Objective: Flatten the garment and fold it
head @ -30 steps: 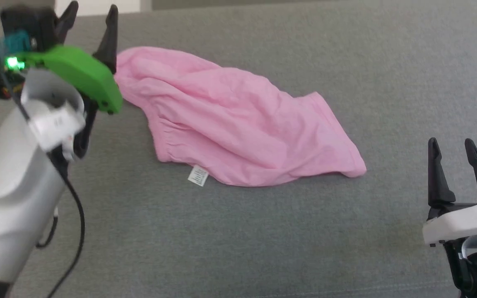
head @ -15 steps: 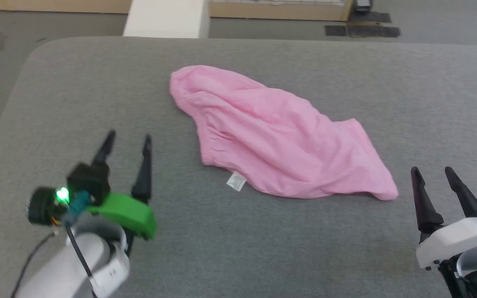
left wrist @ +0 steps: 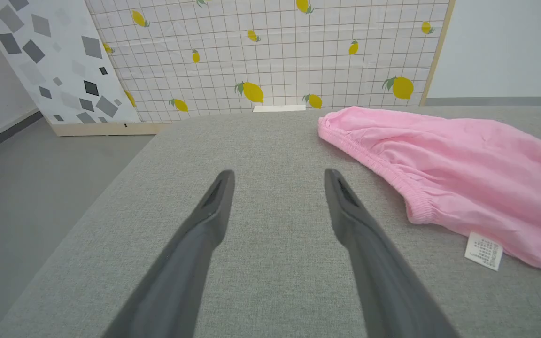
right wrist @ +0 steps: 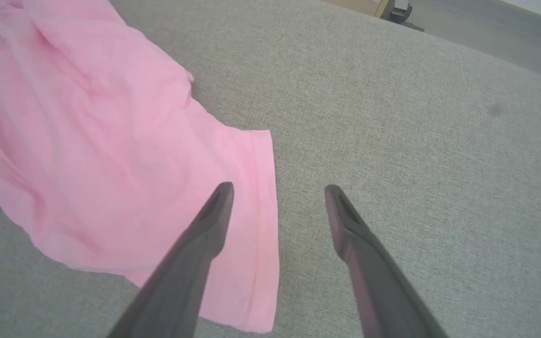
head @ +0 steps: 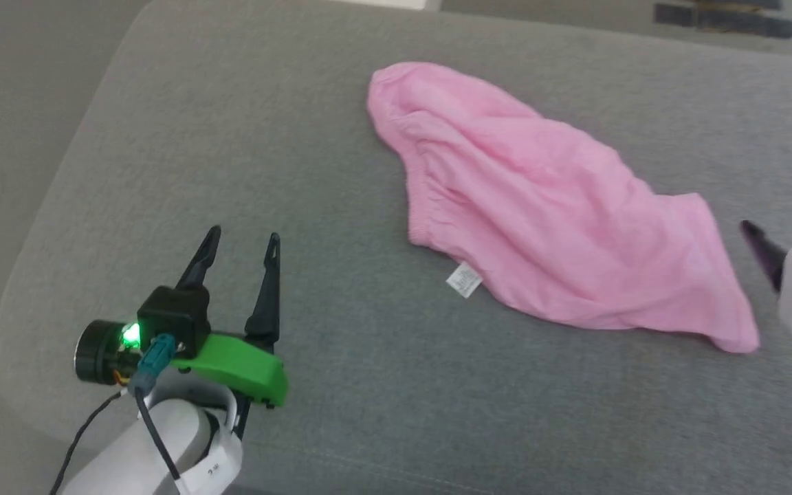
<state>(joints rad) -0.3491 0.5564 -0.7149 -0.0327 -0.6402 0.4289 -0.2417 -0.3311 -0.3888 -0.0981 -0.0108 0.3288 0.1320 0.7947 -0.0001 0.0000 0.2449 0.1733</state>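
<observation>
Wide, empty left hand (head: 245,234) and right hand (right wrist: 277,187) flank the crumpled light-pink thin-fabric garment (head: 540,206) (waistband (head: 418,213) leftward), likely to spread it.

Label (left wrist: 483,250) print illegibly small

1. Bright, even, diffuse light with no glare.
2. Shadows are faint and soft, just a thin one along the near edge of the garment (head: 547,227).
3. The head view is slightly soft, and the right tool (head: 775,223) smears at the frame edge.
4. The wrist views bow outward at the edges, and the fingers (left wrist: 181,272) blur toward the bottom.
5. A green lamp (head: 129,335) glows on the left wrist.
</observation>
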